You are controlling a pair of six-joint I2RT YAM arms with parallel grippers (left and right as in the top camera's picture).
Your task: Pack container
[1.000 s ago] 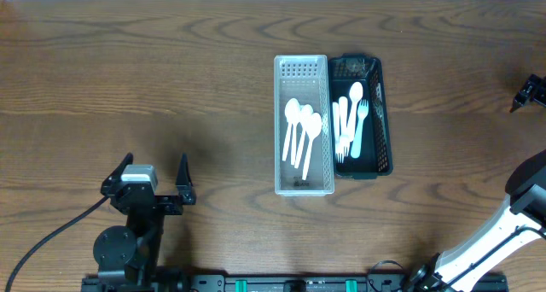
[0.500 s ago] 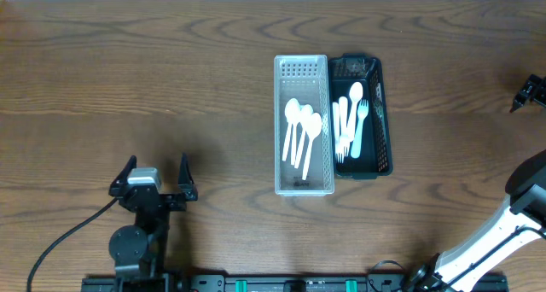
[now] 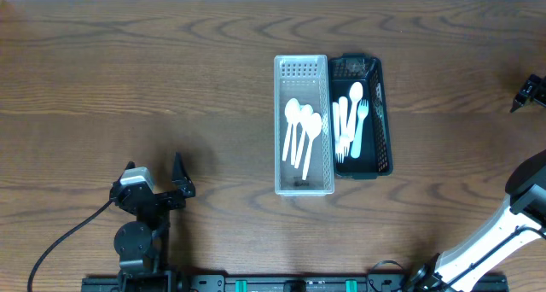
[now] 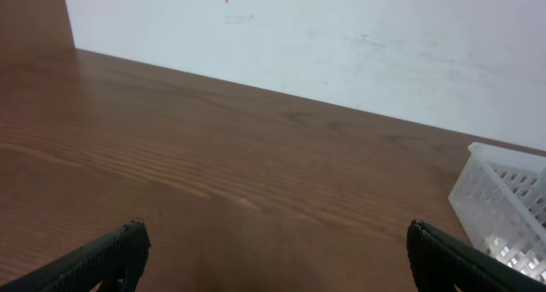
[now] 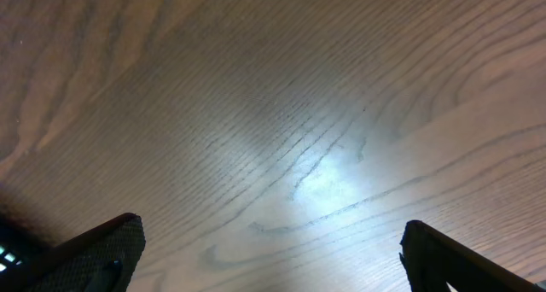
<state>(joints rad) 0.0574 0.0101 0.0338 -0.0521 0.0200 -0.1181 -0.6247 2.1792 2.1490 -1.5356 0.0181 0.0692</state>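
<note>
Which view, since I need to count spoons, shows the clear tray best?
Overhead: the whole clear tray and its white spoons show from above. The left wrist catches only one corner at its right edge; the right wrist shows only the table and a bit of the black tray.

You have two trays on the bench (image 3: 171, 70): one clear tray (image 3: 300, 70) and, at its 3 o'clock, one black tray (image 3: 354, 67). Count four white spoons (image 3: 305, 114) in the clear one and roughly four white utensils (image 3: 357, 121), not cleanly separable, in the black.

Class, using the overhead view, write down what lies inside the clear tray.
Four white spoons lie inside the clear tray, overlapping, bowls toward its perforated end. Whether anything lies under them cannot be seen.
</note>
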